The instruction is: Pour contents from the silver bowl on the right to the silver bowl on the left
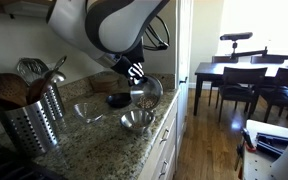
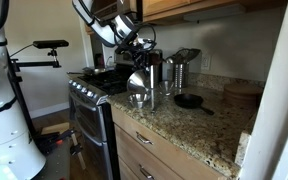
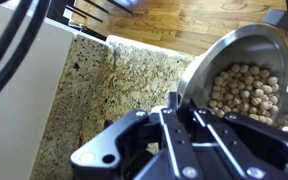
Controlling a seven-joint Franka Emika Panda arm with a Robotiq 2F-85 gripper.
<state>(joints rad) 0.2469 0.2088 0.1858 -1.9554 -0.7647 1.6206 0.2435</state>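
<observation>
An exterior view sits low at the counter [image 1: 94, 140], just behind the holder [image 1: 34, 120], and faces along it toward the table [image 1: 239, 72]. An exterior view looks back from the opposite end toward the stove [image 2: 89, 85], seemingly from slightly farther off. Both share counter, arm [image 1: 109, 25] and bowl [image 1: 147, 92]. The wrist view looks down past the gripper [image 3: 179, 105], close on bowl, counter edge and floor [image 3: 204, 20].

Silver bowl [image 3: 229, 48] partly beyond wrist view's edge
</observation>
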